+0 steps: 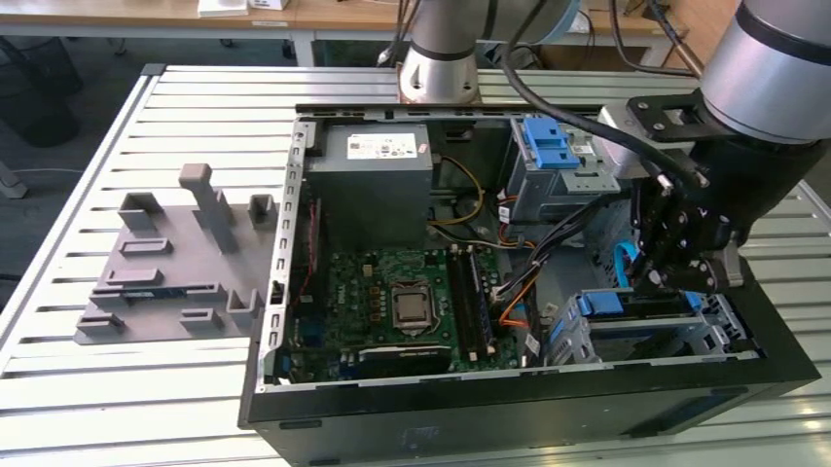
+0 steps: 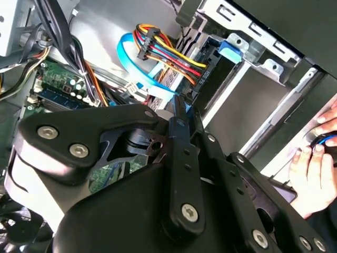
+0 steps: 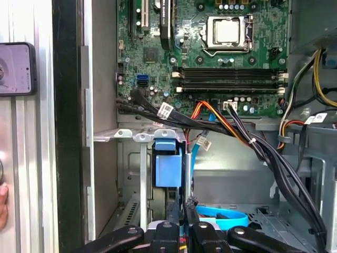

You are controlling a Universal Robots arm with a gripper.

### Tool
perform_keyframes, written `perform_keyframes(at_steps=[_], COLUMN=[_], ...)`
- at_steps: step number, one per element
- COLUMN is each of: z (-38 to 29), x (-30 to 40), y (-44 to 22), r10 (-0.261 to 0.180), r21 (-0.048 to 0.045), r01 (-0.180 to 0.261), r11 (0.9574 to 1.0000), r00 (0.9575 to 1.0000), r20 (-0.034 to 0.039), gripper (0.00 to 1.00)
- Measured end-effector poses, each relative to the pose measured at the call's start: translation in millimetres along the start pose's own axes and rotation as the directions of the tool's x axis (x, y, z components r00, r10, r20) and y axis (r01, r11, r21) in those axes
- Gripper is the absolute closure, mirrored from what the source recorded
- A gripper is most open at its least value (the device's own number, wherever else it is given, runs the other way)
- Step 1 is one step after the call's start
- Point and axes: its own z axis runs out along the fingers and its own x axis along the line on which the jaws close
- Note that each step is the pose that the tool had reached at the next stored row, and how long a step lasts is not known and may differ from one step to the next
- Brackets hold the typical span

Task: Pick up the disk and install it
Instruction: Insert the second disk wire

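The disk (image 1: 630, 305) sits in the silver drive cage (image 1: 707, 336) at the front corner of the open computer case, on the exterior view's right. Its blue carrier frame faces up. In both wrist views the blue carrier (image 3: 168, 167) (image 2: 230, 50) lies inside the cage slot. My gripper (image 1: 671, 282) hangs directly over the cage, just above the disk. Its black fingers are nearly closed, with the tips (image 3: 184, 203) (image 2: 179, 108) at the disk's edge. I cannot tell whether they touch it.
A motherboard (image 1: 403, 302), a grey power supply (image 1: 377, 180) and a second cage with blue latches (image 1: 552, 151) fill the case. Cable bundles (image 3: 253, 142) and a blue flat cable (image 2: 131, 58) run close to the gripper. A grey fixture plate (image 1: 169, 263) lies beside the case. A person's hand (image 2: 316, 168) rests outside it.
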Motion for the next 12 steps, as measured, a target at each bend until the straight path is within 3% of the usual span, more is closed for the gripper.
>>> perform_keyframes(at_steps=[12], z=[7.0], x=[1.8], y=[-0.5], r10=[0.001], r21=[0.0002], r01=[-0.001], r11=[1.0], r00=[0.9999], r20=[0.0157], gripper=[0.83])
